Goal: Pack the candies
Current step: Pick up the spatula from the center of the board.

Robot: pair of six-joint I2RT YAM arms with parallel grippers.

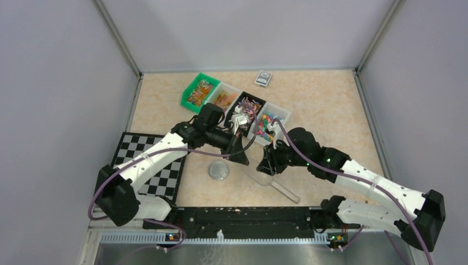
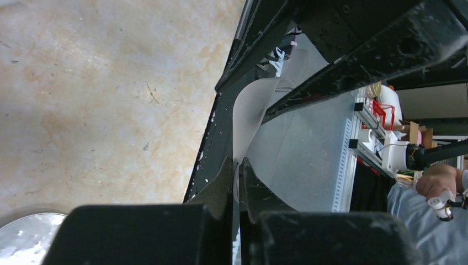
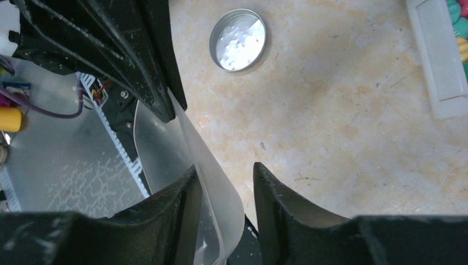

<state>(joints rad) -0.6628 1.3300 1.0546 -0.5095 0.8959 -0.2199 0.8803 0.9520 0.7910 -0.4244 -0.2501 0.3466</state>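
1. L claw (image 2: 235,161): clenched on the thin edge of the clear scoop (image 2: 251,110); plastic is pinched betw. its fingers.
2. R claw (image 3: 224,165): released, jaws apart. Scoop wall runs betw. them, lying against one finger w/ a gap to the other.
3. Scoop is held up betw. both claws over mid-table; can't tell what's in it.
4. Candies (image 1: 200,94) sit in a row of 4 bins at the far side:
   - green bin (image 1: 189,91): orange.
   - 2nd bin (image 1: 232,89), clear: orange.
   - black bin (image 1: 255,101): pink/purple mix.
   - 4th bin (image 1: 280,112), clear: multi-colour.
5. Lid (image 1: 218,171): silver, flat on the table, near the scoop but apart.
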